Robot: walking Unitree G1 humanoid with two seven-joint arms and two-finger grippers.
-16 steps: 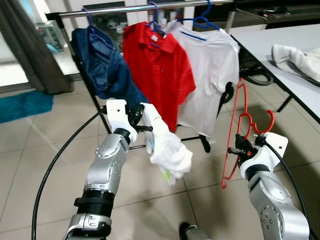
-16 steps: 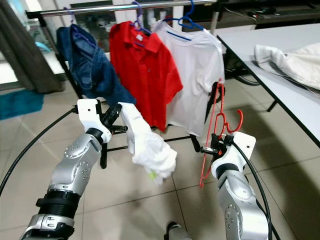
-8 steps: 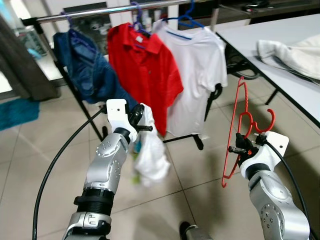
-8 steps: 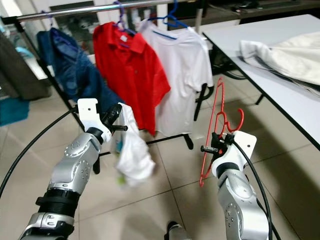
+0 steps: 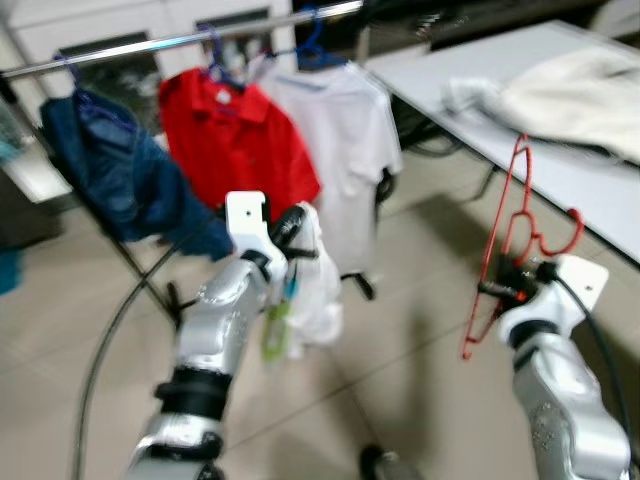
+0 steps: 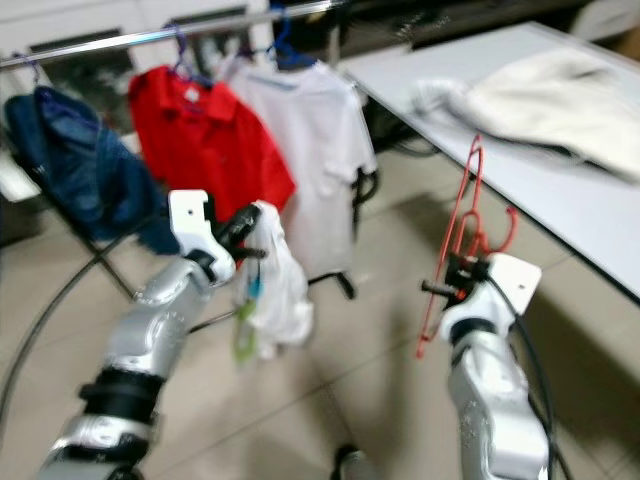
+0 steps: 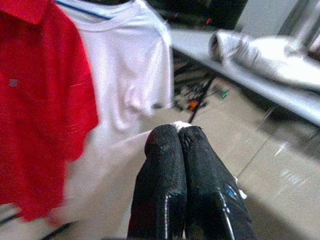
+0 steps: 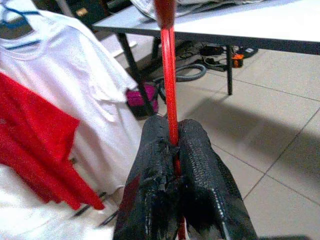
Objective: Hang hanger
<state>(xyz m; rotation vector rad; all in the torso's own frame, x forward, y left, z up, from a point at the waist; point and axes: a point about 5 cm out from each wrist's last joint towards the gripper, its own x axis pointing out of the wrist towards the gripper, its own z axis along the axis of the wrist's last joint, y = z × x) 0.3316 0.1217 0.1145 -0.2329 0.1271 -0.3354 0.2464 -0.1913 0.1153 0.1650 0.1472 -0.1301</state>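
In the lower half of the head view the two silver arms reach forward. The right gripper [image 5: 500,290], at lower right, has its black fingers [image 8: 150,170] pressed together on the thin wire of a red hanger [image 5: 515,225], which stands nearly upright above the wrist, hook end curling at mid right. The left gripper [image 5: 290,235], just left of centre, is pinched tight on a bunched white garment [image 5: 310,290] that droops below it with a green tag dangling at its lower edge. In the left wrist view those fingers [image 7: 165,165] sit flush against each other with cloth peeking out at the tips.

Further back, in the upper left, a metal clothes rail [image 5: 130,48] carries a dark blue garment [image 5: 105,175], a red polo shirt [image 5: 225,150] and a white T-shirt [image 5: 340,130], each on its own hanger. Off to the upper right a grey table [image 5: 560,180] holds a heap of pale cloth [image 5: 560,85].

The head views are blurred, so I'd guess the robot is on the move — and that looks like the main source of trouble. The hanger is pinched on one thin wire only; any jolt could let it swivel or slide in the fingers, and its hook would then meet the rail at the wrong angle. The rail is well apart from the hanger, and the free stretch beside the white T-shirt looks short, so the hook could snag that shirt's blue hanger [image 5: 310,45] instead. The hanging garment might also swing and tangle in the red wire, though there is a clear gap between the two.
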